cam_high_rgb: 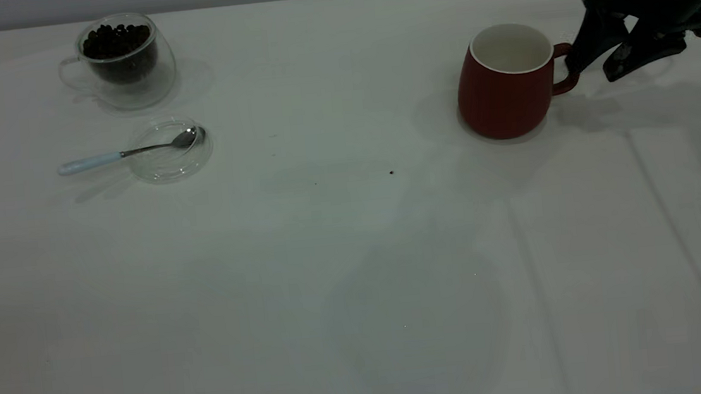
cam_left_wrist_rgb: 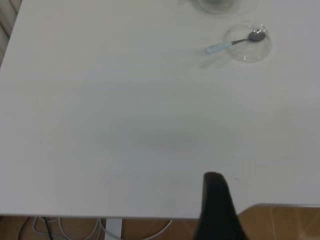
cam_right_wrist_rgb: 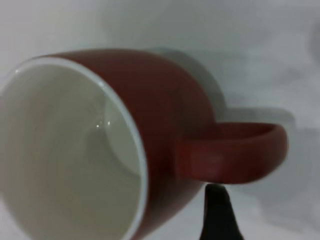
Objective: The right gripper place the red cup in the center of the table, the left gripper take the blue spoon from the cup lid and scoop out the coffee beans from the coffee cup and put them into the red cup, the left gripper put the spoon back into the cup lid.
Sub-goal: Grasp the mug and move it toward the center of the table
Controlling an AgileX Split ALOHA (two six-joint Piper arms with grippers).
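Note:
The red cup (cam_high_rgb: 503, 91) stands upright on the right side of the table (cam_high_rgb: 355, 253), its handle (cam_high_rgb: 565, 70) turned toward my right gripper (cam_high_rgb: 590, 71). That gripper is open beside the handle, one fingertip (cam_right_wrist_rgb: 215, 197) touching the handle's outer curve (cam_right_wrist_rgb: 235, 152). The white inside (cam_right_wrist_rgb: 65, 150) holds nothing. At the far left the coffee cup (cam_high_rgb: 123, 64) holds the coffee beans (cam_high_rgb: 116, 41). In front of it the blue spoon (cam_high_rgb: 124, 153) rests with its bowl in the cup lid (cam_high_rgb: 164, 172), handle sticking out. My left gripper (cam_left_wrist_rgb: 216, 210) hangs parked off the table's edge, far from the spoon (cam_left_wrist_rgb: 235, 42) and lid (cam_left_wrist_rgb: 250, 52).
A tiny dark speck (cam_high_rgb: 391, 172) lies near the middle of the table. Faint shadow lines run across the right part. The left wrist view shows the table's edge (cam_left_wrist_rgb: 100, 216), with cables (cam_left_wrist_rgb: 75, 230) and wooden floor (cam_left_wrist_rgb: 285, 222) below.

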